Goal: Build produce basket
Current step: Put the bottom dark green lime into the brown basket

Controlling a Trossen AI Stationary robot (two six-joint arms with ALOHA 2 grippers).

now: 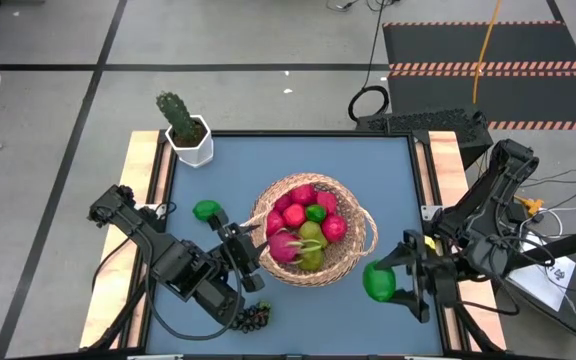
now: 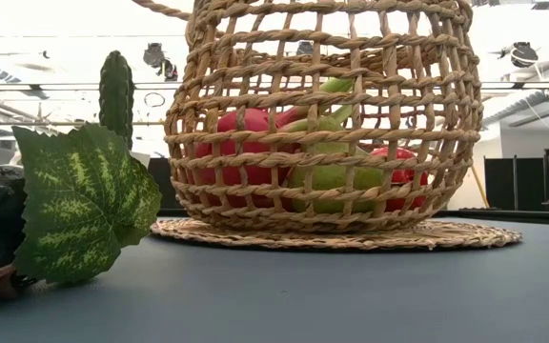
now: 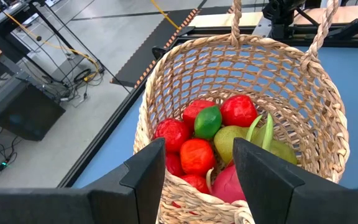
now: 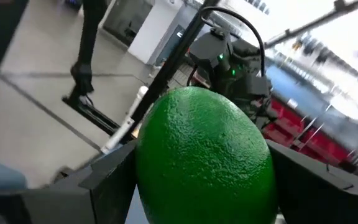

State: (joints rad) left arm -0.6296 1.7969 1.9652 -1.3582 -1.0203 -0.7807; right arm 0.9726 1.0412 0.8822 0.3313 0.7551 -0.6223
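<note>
The woven basket (image 1: 353, 250) stands mid-table and holds red apples (image 3: 238, 111), a lime (image 3: 207, 122), pears (image 3: 232, 142) and a pink dragon fruit (image 1: 284, 246). My left gripper (image 1: 250, 254) is at the basket's left rim, its fingers astride the near rim (image 3: 194, 183) in the left wrist view. My right gripper (image 1: 386, 283) is to the right of the basket, shut on a green lime (image 1: 377, 282). Another lime (image 1: 206, 210) lies on the table left of the basket. A dark grape bunch (image 1: 254, 316) with a leaf (image 2: 84, 205) lies near the front edge. My left gripper: I cannot tell whether its fingers touch the basket's rim. My right gripper pinches the lime by two opposite sides (image 4: 145, 165) between its two fingers (image 4: 104, 183). The fingers come about level from the table's right side. The lime fills the gap and is held clear of the table.
A potted cactus in a white pot (image 1: 188, 135) stands at the table's far left corner. The basket's flat woven base (image 2: 465, 233) spreads wider than its wall. Bare blue table shows on the far side (image 1: 308, 155) and in front of the basket (image 1: 318, 320).
</note>
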